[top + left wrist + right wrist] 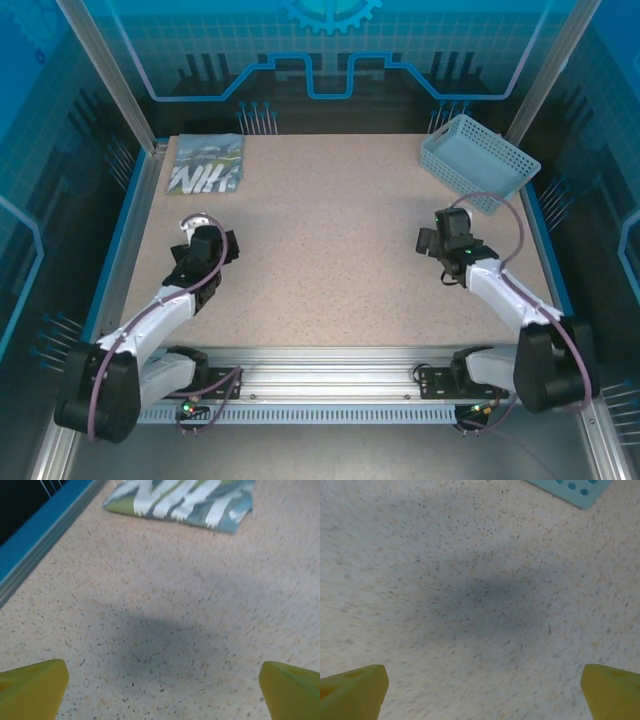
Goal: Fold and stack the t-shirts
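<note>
The t-shirt [185, 502] ahead of the spread left gripper [162, 692] (right gripper [482, 692] spread too) looks soft and floppy, so pinch its edge.

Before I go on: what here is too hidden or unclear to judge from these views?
Folded t-shirt: top external view, too small to count layers or read its print; left wrist view, cut off by the top edge.
Lattice basket: right wrist view, cut off by the top edge; top external view, inside too small to check.
</note>
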Robot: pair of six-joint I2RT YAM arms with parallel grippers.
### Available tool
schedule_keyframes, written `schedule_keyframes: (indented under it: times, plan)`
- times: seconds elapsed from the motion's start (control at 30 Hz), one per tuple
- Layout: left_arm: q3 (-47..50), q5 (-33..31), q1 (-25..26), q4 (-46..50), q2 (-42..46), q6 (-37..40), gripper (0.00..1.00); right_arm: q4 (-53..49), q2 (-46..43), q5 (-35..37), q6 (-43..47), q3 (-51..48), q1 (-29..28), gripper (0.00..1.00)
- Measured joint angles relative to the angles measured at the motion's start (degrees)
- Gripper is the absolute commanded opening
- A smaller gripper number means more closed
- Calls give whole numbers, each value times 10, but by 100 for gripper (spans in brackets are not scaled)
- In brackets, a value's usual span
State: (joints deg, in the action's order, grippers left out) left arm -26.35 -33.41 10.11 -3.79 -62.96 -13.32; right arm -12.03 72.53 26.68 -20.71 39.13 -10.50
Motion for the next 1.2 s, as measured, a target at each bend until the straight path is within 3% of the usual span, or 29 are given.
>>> schedule_keyframes:
  times: [0.23, 0.4, 0.53, 0.6, 1.2]
  plan:
    - [4, 59, -48, -160, -127, 34, 99, 235, 94, -5, 122, -36, 2, 100]
    - [4, 111, -90, -262, -187, 57, 99, 348, 126, -56, 157, -69, 40, 100]
    - [64, 149, -89, -450, -239, 86, 99, 450, 119, -94, 167, -131, 54, 100]
    - [103, 153, -82, -499, -260, 94, 99, 500, 120, -108, 170, -163, 54, 100]
    - [57, 183, -86, -505, -266, 105, 99, 551, 130, -161, 190, -158, 57, 100]
